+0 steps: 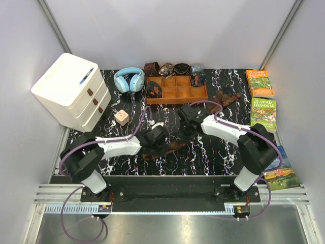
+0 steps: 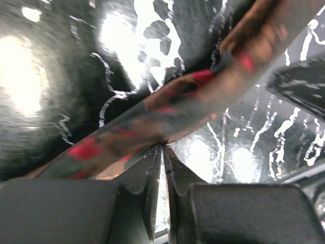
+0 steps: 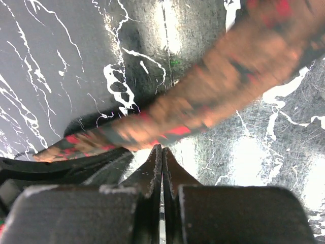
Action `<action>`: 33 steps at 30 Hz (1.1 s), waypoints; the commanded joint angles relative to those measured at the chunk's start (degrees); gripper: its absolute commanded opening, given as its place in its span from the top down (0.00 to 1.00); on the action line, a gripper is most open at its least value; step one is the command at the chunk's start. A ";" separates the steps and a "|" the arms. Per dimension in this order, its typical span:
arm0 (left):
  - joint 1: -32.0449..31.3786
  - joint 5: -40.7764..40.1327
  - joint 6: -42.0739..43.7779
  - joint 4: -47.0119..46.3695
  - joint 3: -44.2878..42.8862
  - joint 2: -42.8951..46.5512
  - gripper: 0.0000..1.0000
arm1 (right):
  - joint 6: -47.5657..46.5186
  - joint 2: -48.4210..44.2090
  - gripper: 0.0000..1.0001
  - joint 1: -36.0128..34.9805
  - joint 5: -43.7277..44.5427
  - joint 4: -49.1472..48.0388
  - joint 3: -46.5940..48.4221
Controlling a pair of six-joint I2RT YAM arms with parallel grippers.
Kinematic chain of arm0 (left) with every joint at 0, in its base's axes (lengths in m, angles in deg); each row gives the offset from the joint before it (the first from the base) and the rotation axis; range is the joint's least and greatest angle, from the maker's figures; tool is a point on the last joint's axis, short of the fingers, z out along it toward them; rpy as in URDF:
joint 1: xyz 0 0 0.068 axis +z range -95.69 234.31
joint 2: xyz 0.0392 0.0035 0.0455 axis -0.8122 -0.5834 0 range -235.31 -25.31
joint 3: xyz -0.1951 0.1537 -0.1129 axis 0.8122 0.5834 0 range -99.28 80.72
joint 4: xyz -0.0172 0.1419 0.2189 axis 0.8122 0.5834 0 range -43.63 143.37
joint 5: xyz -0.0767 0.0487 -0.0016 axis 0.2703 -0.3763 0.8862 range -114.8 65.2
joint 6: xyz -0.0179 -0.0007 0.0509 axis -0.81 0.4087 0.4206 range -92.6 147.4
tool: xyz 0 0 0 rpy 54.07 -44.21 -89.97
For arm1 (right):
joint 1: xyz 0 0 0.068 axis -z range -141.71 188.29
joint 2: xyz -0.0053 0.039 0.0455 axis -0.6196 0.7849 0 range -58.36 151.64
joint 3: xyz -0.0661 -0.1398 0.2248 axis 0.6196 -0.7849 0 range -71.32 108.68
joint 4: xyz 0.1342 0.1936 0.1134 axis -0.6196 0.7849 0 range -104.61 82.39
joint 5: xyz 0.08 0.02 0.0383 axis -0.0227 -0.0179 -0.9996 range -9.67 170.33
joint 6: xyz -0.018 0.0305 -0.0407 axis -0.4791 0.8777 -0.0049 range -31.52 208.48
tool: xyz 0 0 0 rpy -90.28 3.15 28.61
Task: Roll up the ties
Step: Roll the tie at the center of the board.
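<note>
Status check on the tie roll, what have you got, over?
Left tool nearly shut against the tie, grip unconfirmed. Right tool shut, tips at its edge. Tie stretched flat, not rolled yet. Nothing else touching it.

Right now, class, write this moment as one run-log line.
left gripper: shut on tie edge | right gripper: shut, tips at tie | tie: unrolled on table

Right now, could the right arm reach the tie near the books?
Probably yes: that tie lies uncovered beside the right arm, nothing between; the right gripper, shut, must open first.
</note>
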 commanded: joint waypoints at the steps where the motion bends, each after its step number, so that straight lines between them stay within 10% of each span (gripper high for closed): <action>1: 1.81 -5.34 3.74 5.25 -1.52 -0.19 0.87 | 0.94 -0.32 1.00 -0.46 0.85 -0.32 -0.30; 19: -2.22 -19.40 -1.43 22.83 1.80 31.35 0.60 | -4.32 7.05 0.86 -0.46 -6.18 -8.50 14.70; 33: 4.98 -23.01 -3.38 23.18 6.30 28.56 0.42 | -9.25 9.36 0.75 0.59 -0.83 -2.69 17.30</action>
